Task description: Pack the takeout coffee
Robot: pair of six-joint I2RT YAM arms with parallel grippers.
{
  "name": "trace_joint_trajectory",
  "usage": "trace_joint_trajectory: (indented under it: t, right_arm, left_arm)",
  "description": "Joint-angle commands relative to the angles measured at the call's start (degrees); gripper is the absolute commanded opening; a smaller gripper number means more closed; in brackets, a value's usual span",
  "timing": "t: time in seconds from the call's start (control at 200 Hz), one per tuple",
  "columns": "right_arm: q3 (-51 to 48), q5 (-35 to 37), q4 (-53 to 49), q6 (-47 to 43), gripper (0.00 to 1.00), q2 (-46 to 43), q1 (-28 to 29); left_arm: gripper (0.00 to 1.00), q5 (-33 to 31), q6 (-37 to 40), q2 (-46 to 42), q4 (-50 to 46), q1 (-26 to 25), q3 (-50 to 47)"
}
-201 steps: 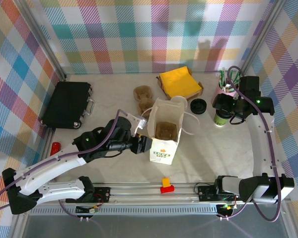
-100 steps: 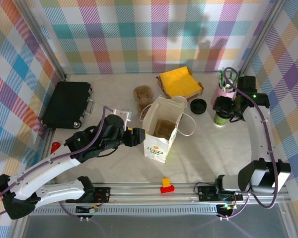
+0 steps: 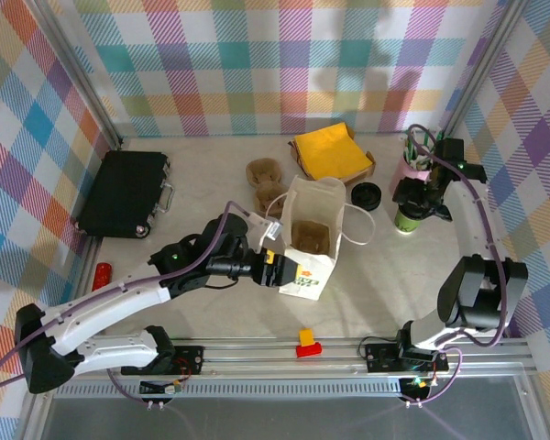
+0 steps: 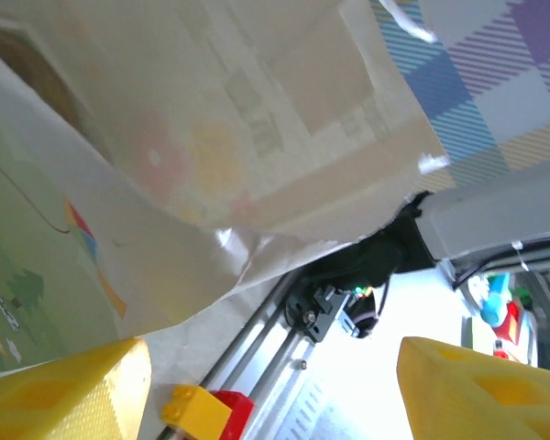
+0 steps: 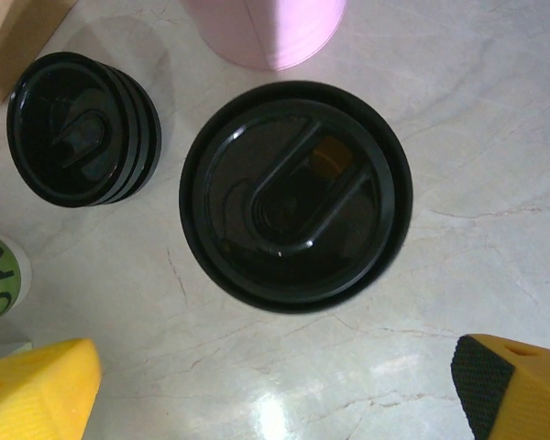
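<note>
Black-lidded takeout coffee [image 5: 295,194] under right pincer [image 5: 275,380], spread wide; left pincer [image 4: 273,390] agape beside bag [image 4: 211,137].

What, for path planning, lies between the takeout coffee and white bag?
From takeout coffee to white bag, top view: bare table and the bag's handle loop; black lids behind.

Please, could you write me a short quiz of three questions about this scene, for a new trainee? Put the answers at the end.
1. True or false: the coffee cup already stands inside the white bag.
2. The right gripper hangs open above: A the coffee cup, B the black case, C the red block.
3. What colour is the cup's lid?
Key: 1 false; 2 A; 3 black.
</note>
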Motion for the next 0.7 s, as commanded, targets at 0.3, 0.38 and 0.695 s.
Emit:
trace_joint_trajectory:
  t: [0.3,0.38,0.695]
  right_arm:
    - [5.89,3.14,-0.63,-2.60,0.99,5.54,-0.29]
    - [6.21,4.26,-0.84,-2.55,1.00,6.65,-0.32]
    - [9.87,2.47,-4.38,-3.73,0.97,11.64,-0.36]
  left_arm:
    - [0.70,-10.19,5.56,-10.75,-10.44,-1.31,2.73]
    - [0.70,-13.27,6.46,-13.31,-12.99,-1.31,3.05]
    - [0.71,-17.99,9.78,-16.47,-19.77,-1.28,6.15]
